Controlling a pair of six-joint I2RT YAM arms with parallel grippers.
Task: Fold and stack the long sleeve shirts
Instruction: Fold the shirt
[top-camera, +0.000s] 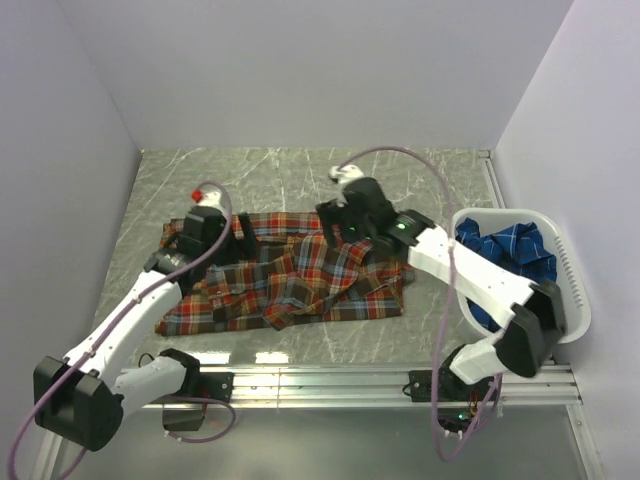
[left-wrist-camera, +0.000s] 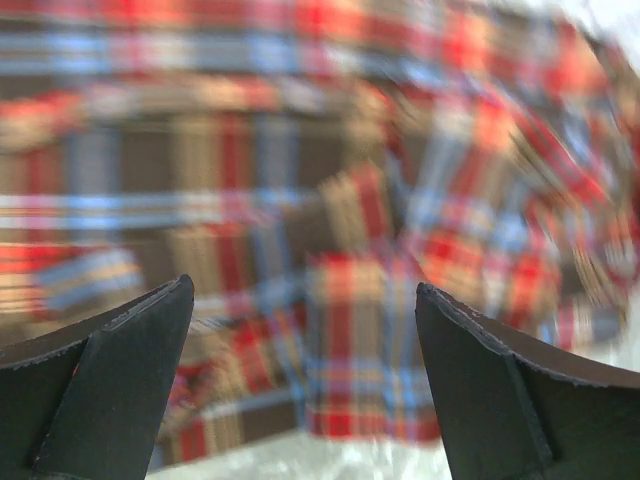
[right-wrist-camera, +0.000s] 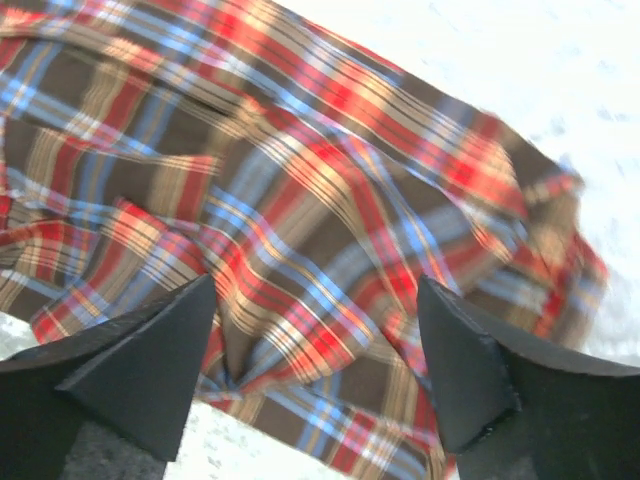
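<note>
Red shirt (top-camera: 290, 280) lies rumpled on the worktop (top-camera: 300, 180), left of the basket (top-camera: 572, 275), which holds the blue shirt (top-camera: 512, 250). Left pincer (left-wrist-camera: 302, 288) and right pincer (right-wrist-camera: 315, 285) hover spread and empty over the red shirt.

The red shirt (top-camera: 290, 285) covers the middle of the counter (top-camera: 280, 175). Behind it a wide bare strip runs to the back wall (top-camera: 320, 70), with room to pass. A thin bare strip lies in front. On the right, the white basket (top-camera: 572, 285) with the blue shirt (top-camera: 515, 248) blocks the way, and the right arm (top-camera: 470, 278) stretches just beside it.
</note>
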